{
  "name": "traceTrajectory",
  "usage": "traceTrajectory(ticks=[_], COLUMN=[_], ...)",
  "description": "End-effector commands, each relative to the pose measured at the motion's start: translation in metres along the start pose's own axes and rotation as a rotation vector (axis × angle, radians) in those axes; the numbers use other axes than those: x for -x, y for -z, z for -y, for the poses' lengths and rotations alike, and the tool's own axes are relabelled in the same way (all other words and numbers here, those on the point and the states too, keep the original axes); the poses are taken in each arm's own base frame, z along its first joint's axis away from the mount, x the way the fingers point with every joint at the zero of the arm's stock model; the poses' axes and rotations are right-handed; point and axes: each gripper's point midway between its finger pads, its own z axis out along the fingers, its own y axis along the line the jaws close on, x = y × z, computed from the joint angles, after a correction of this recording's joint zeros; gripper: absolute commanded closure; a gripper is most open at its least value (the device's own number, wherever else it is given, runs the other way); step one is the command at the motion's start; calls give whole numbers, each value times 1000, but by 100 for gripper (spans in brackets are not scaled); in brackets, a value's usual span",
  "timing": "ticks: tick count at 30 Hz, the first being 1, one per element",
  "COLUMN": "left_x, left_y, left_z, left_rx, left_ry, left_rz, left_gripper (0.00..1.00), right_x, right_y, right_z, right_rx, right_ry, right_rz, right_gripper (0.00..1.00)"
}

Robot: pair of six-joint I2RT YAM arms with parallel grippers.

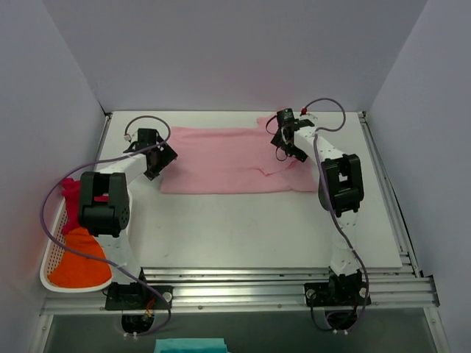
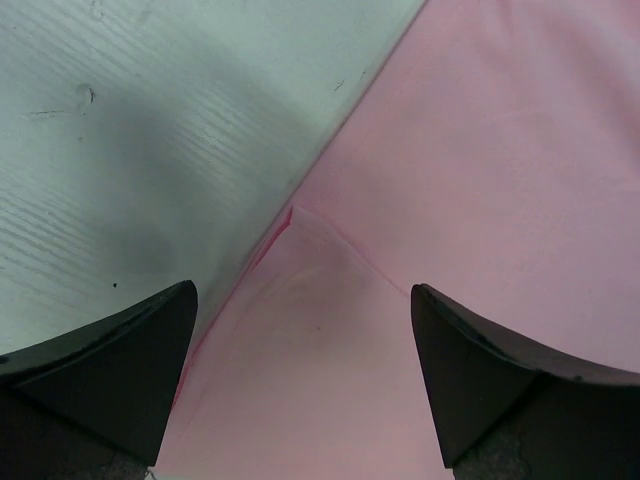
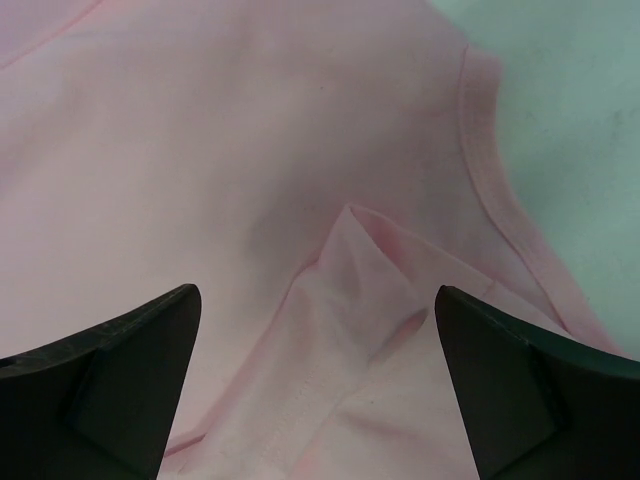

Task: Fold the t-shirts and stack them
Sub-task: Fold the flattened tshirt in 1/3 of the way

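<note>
Lying flat, light pink t-shirt (image 1: 228,165) underlies spread left claw (image 2: 302,290) and right claw (image 3: 318,290).

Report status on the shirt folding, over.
Both open: left gripper at pink shirt edge, right gripper over a fold in it. Basket holds red shirt and orange shirt. Nothing blocking.

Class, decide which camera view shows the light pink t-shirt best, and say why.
The top external view: the whole light pink t-shirt lies spread on the table. The left wrist view shows only one edge with a folded corner; the right wrist view only a hemmed edge and a small fold.
</note>
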Motion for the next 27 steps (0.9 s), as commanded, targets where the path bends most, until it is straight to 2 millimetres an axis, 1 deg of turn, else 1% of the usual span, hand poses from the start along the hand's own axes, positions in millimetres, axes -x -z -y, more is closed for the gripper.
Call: traceTrajectory(ticks=[1,2,3,4,6,7,8,9,10,11,12,13,14,15,17,18,21,22,24,25,27], left_x=[35,45,50,62,62,64,68,64,63,65,59,60,59,52,49,46,42,41,40,38,39], left_y=[26,40,47,64,75,81,95,96,101,112,111,119,119,116,117,112,106,102,98,96,94], left_z=[29,32,33,37,32,30,31,27,25,27,21,22,20,14,13,10,10,9,10,10,10], left_rx=[-110,-132,-137,-151,-150,-153,-172,-172,-178,-202,-200,-214,-217,-208,-219,-212,-210,-206,-207,-205,-207], left_ry=[1,8,3,5,6,11,15,13,14,15,12,12,13,9,5,3,-3,-6,-8,-11,-13], left_rz=[60,92,111,156,177,193,216,219,226,241,237,251,258,246,248,238,223,216,213,207,212], left_gripper=[3,3,3,3,3,3,3,3,3,3,3,3,3,3,3,3,5,5,6,7,7], right_x=[52,58,65,71,71,78,60,52,52,25,15,11,-11,-19,-33,-45,-59,-66,-69,-70,-70], right_y=[43,50,57,71,84,101,97,99,110,104,104,107,100,97,89,79,66,57,49,42,35], right_z=[6,7,10,12,15,13,20,20,16,21,21,16,20,21,17,17,14,14,13,12,10], right_rx=[-38,-36,-44,-33,-13,33,26,42,89,85,95,126,119,120,135,125,120,108,103,95,95], right_ry=[-17,-22,-28,-39,-49,-79,-71,-71,-92,-60,-61,-70,-46,-48,-42,-30,-17,-6,-1,5,6], right_rz=[120,137,159,180,202,232,205,194,211,172,164,175,145,135,120,103,84,70,60,54,43], right_gripper=[0,0,0,0,0,0,0,0,0,0,0,0,0,1,3,8,13,14,16,16,19])
